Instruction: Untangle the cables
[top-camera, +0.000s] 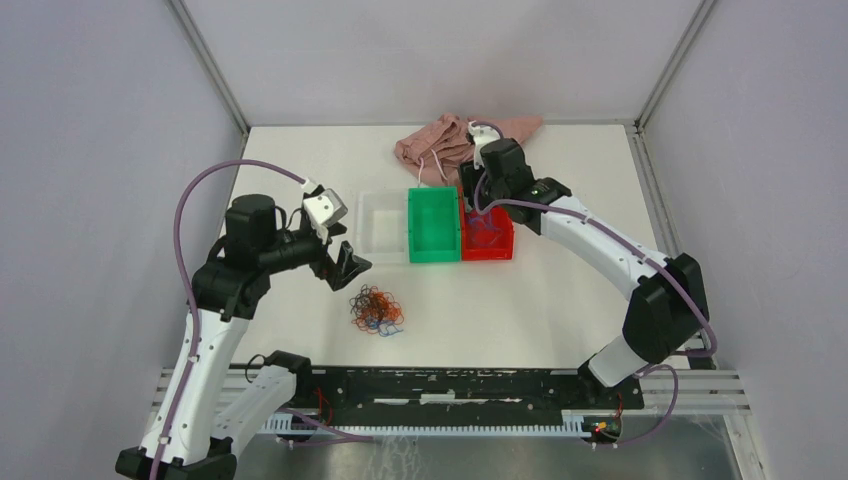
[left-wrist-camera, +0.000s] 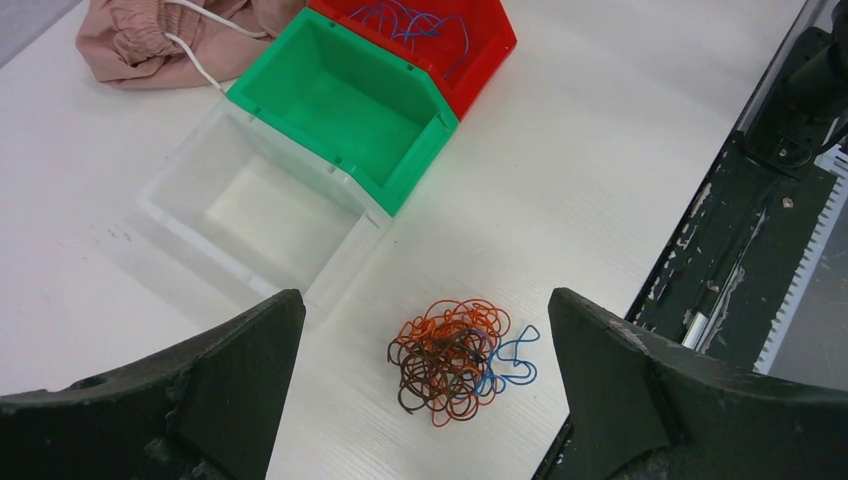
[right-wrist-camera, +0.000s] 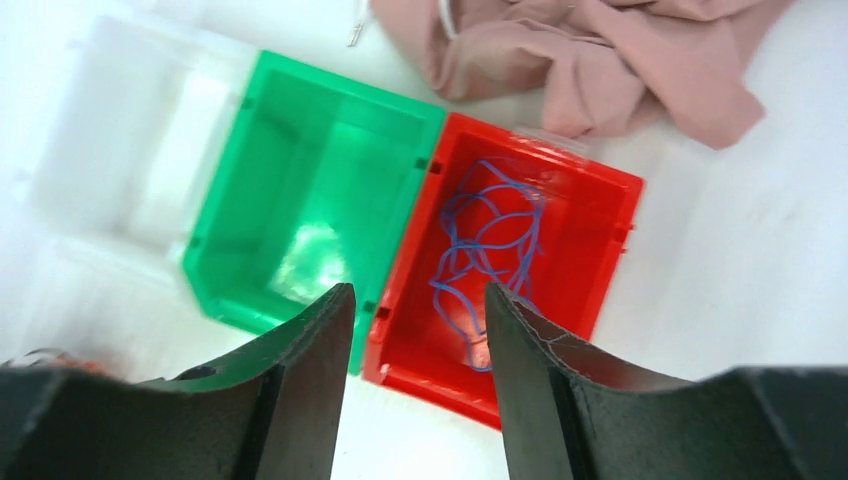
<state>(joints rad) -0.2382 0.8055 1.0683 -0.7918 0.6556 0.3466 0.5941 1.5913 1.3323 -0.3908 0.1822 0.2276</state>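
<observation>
The left jaws are open wide, the right jaws are part open, and both hold nothing. The left jaws hang over the counter (top-camera: 520, 310), just to the left of the cables (top-camera: 376, 309) and a bit above them. Seen from the left wrist, the cables (left-wrist-camera: 455, 360) show in the gap between the two black fingers (left-wrist-camera: 200, 390).

The cables lie in one curly clump on the bare counter. Most strands are orange and dark brown, all mixed up. A few blue loops poke out at one side. The clump sits on the near side of the bins and does not touch them.

Three bins stand in a row, side by side. The clear bin (top-camera: 382, 250) is on the left, the green bin (top-camera: 435, 255) is in the middle, and the red bin (top-camera: 487, 253) is on the right. The right jaws hang over the red bin (right-wrist-camera: 590, 240). Loose blue cables (right-wrist-camera: 487, 255) lie inside it. The green bin (right-wrist-camera: 300, 200) has nothing in it.

A crumpled pink cloth (top-camera: 440, 145) with a thin white cord (left-wrist-camera: 195, 50) lies behind the bins, at the far side of the counter.
</observation>
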